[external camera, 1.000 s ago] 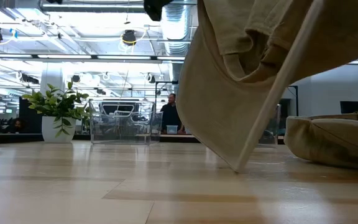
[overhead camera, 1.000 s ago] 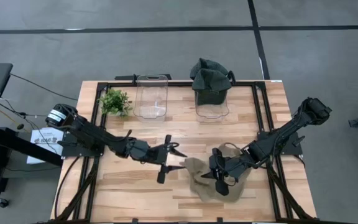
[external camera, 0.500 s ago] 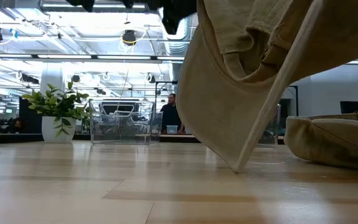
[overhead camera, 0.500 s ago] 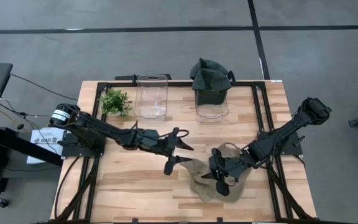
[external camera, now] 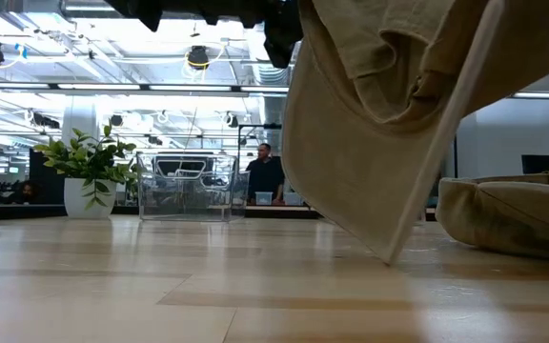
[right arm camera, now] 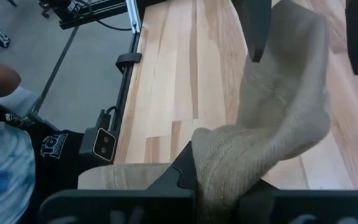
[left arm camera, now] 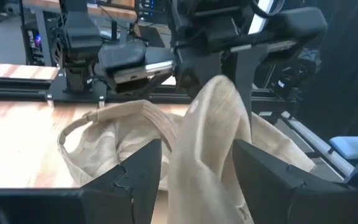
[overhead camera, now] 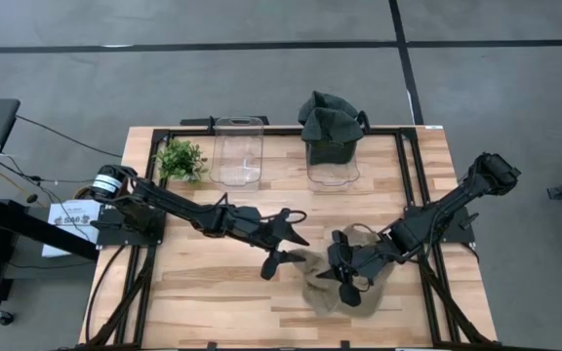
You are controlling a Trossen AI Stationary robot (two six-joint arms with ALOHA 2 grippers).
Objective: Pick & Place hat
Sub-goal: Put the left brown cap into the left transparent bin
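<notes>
A tan hat [overhead camera: 344,283] is held up over the table's near middle, with my right gripper [overhead camera: 344,276] shut on it. Its stiff brim [left arm camera: 213,124] sticks out toward the table's left. My left gripper [overhead camera: 289,253] is open and nearly level. One finger [left arm camera: 138,165] stands on each side of the brim, with a gap on both sides. In the low view the hat [external camera: 379,124] hangs large in front. More tan cloth [external camera: 508,214] lies on the table behind it. My right gripper pinches a thick fold of the tan hat [right arm camera: 219,168] between its two fingers, slanting down from the table's right side. The brim [right arm camera: 284,93] juts out beyond the fingers. The hat is raised and tilted, and its lowest brim corner [external camera: 389,257] reaches down to the tabletop.
At the far edge stand an empty clear bin [overhead camera: 237,151] and a second clear bin [overhead camera: 332,161] with dark green hats [overhead camera: 330,119] piled in it. A small potted plant [overhead camera: 180,158] stands at the far left. Bare wood lies at the near left.
My left gripper has travelled toward the table's right and rolled a little, still open, until its fingers stand on either side of the hat's brim. The brim's lower corner has swung slightly toward the right. My right gripper has stayed shut on the hat.
</notes>
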